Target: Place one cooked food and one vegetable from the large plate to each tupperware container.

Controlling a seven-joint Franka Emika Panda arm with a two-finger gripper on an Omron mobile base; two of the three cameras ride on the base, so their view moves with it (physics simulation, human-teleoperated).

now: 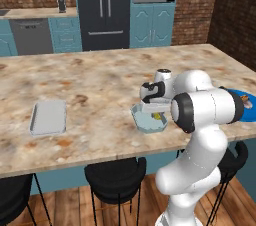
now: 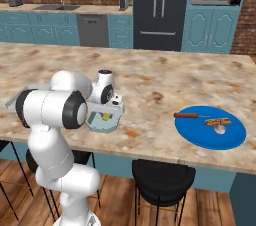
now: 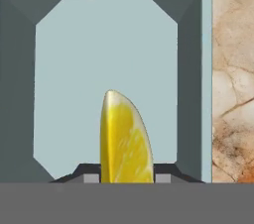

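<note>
In the hand view my gripper [image 3: 126, 177] is shut on the vegetable, a slim yellow wedge-like piece [image 3: 125, 139], held just above the floor of the octagonal tupperware container [image 3: 191, 69]. From the base views, the hand hangs low over that container [image 1: 144, 122] [image 2: 101, 125] near the counter's front edge, with the yellow piece [image 2: 106, 116] inside its rim. The rectangular container [image 1: 48, 117] lies to the left. The large blue plate [image 2: 200, 132] on the right carries the stick sausage [image 2: 187, 115], the hot dog [image 2: 218, 120] and the whitish bulb [image 2: 220, 129].
The marble counter [image 1: 100, 85] stretches wide behind the containers. Black stools [image 1: 115, 180] stand under its front edge. Cabinets, a fridge and a microwave line the far wall, well away from the arm.
</note>
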